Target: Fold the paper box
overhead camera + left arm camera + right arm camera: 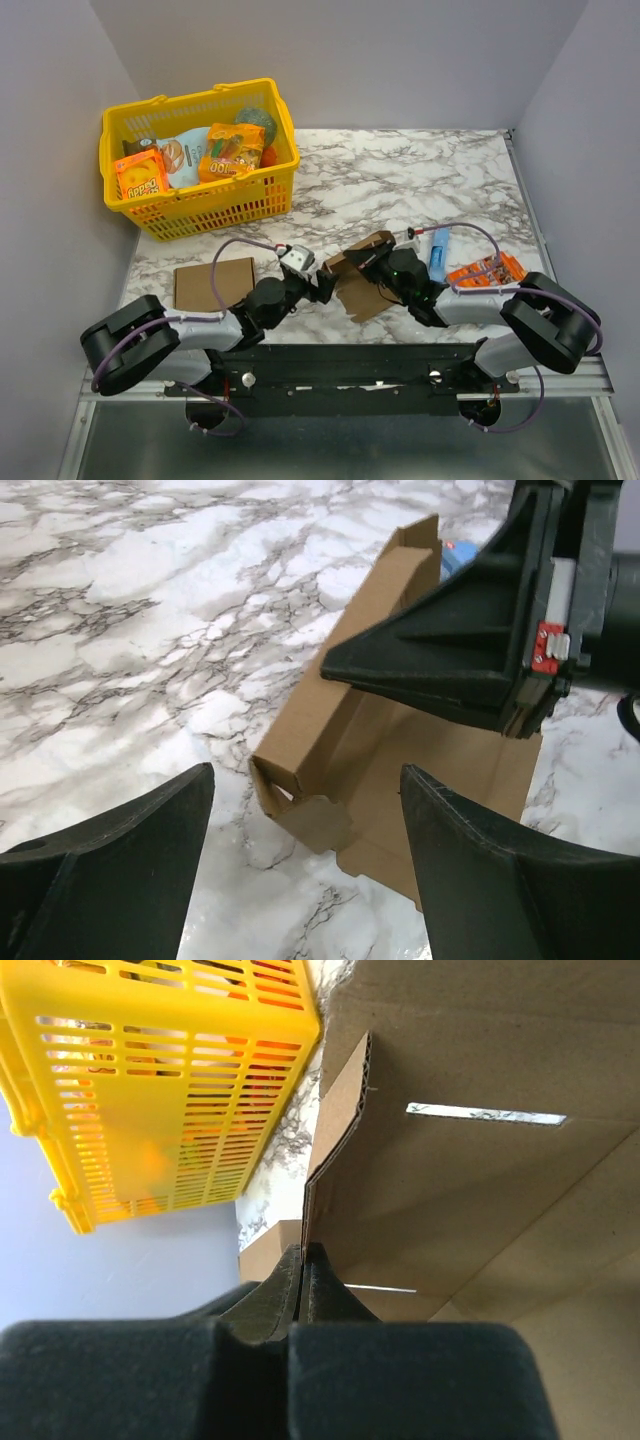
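One wall of the thin brown cardboard paper box stands up, more folds remain. Right gripper pinches it; left gripper gapes wide.

Your left arm and right arm are pale grey with black joints; purple cables loop behind each wrist. Fingers are black wedges; a red tab marks the right gripper's finger base.

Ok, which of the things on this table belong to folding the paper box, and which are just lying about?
Part of the job: paper box, right gripper shut on its edge, left gripper open, facing it.
Lying about: yellow basket of snack packs, flat cardboard rectangle, blue item, orange packet.
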Action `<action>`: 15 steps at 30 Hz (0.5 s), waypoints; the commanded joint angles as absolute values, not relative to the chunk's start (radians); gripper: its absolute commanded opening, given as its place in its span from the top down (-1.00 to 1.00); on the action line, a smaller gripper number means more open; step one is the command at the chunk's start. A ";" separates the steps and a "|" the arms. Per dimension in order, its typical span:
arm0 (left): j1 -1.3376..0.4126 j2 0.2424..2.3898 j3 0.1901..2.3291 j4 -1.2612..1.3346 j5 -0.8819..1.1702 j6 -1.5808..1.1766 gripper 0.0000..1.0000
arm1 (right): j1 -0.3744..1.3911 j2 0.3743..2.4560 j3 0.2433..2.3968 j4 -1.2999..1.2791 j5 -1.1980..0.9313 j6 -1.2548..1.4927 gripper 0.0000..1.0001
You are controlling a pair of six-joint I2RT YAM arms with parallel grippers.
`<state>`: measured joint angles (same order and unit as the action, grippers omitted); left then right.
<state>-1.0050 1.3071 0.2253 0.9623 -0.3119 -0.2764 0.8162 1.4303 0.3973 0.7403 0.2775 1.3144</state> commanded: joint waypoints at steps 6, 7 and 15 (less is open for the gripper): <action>-0.729 1.017 0.189 0.686 -0.009 -0.391 -0.68 | 0.778 1.460 0.436 0.810 0.233 1.319 0.99; -0.691 1.028 0.198 0.674 0.017 -0.393 -0.68 | 0.770 1.471 0.436 0.845 0.227 1.307 0.99; -0.624 1.219 0.245 0.745 0.218 -0.402 -0.49 | 0.753 1.517 0.384 0.930 0.215 1.301 0.99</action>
<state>-0.6285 1.1389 0.2188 0.7383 0.1055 -0.3958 0.7605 1.5013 0.4118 0.8547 0.2230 1.3231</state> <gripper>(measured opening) 0.778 0.013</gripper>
